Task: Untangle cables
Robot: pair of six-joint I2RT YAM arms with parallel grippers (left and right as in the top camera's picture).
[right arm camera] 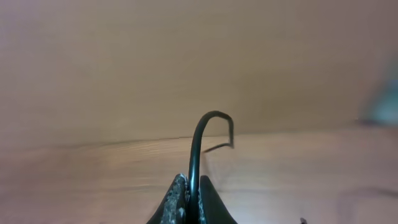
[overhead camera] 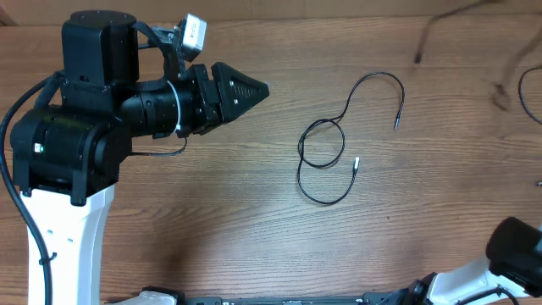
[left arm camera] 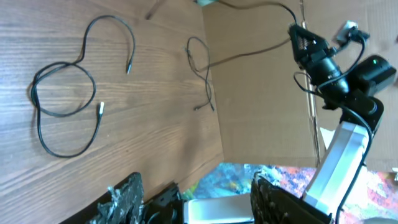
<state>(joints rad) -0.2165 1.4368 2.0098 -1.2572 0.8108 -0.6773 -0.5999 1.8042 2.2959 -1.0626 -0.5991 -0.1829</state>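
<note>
One thin black cable lies loose on the wooden table, curled in a loop with both small plug ends free; the left wrist view shows the same cable. My left gripper hovers to its left, pointing at it, open with nothing between its fingers. My right gripper is shut on a second cable, which arches up out of the jaws. In the left wrist view the right gripper is raised far to the right, and that cable hangs from it down to the table.
A blurred black strand crosses the top right corner, and cable loops lie at the right edge. The right arm's base sits at the bottom right. The left arm's body fills the left side. Brown cardboard lies past the table edge.
</note>
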